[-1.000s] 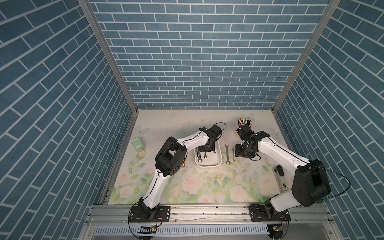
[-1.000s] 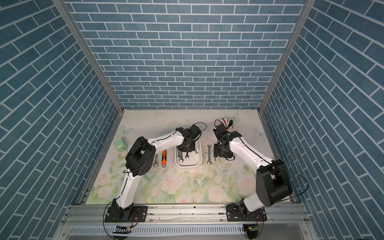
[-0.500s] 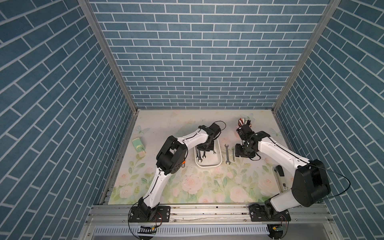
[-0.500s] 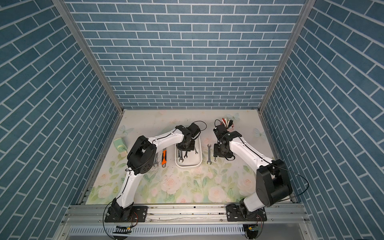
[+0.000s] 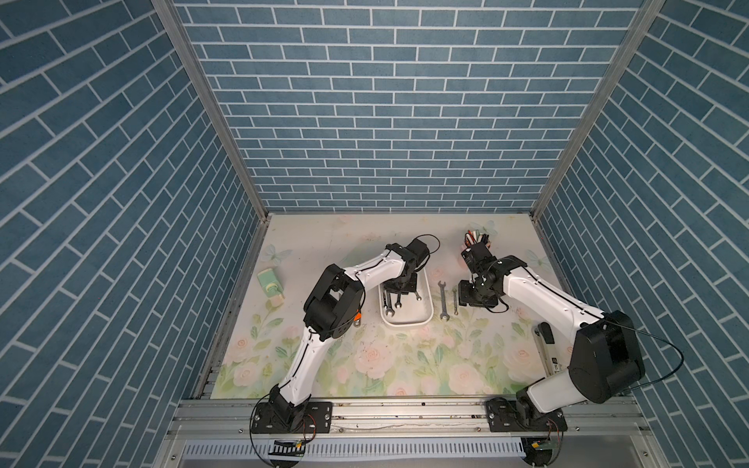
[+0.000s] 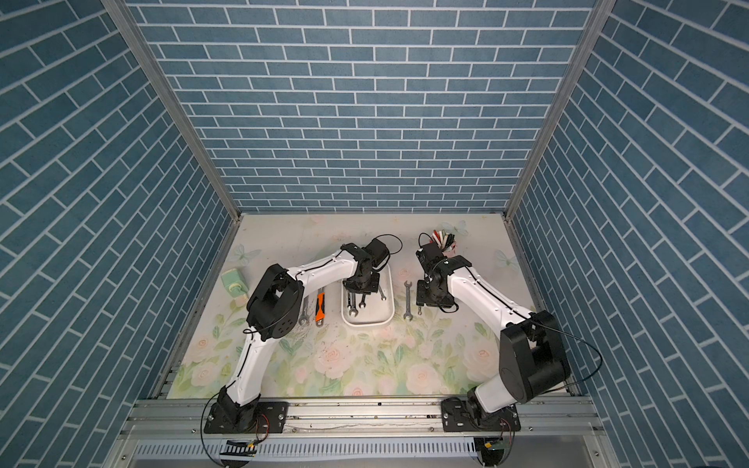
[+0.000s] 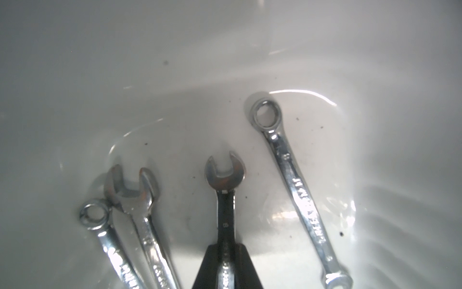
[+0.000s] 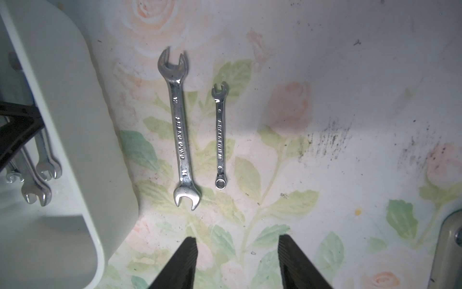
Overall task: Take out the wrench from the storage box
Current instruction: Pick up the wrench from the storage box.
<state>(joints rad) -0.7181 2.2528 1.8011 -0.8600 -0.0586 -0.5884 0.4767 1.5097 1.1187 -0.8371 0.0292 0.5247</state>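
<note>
Left pincer (image 7: 226, 250) closed since earlier, gripping wrench (image 7: 226, 217) shaft inside storage box (image 7: 175, 75); right pincer (image 8: 237, 240) parted, empty.

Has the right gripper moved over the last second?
No. In a top view the right gripper hangs open in the same spot, close beside the small wrench lying on the floral mat.

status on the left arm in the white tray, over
Left gripper shut on wrench inside storage box. Right gripper open, empty. Three other wrenches close beside it.
</note>
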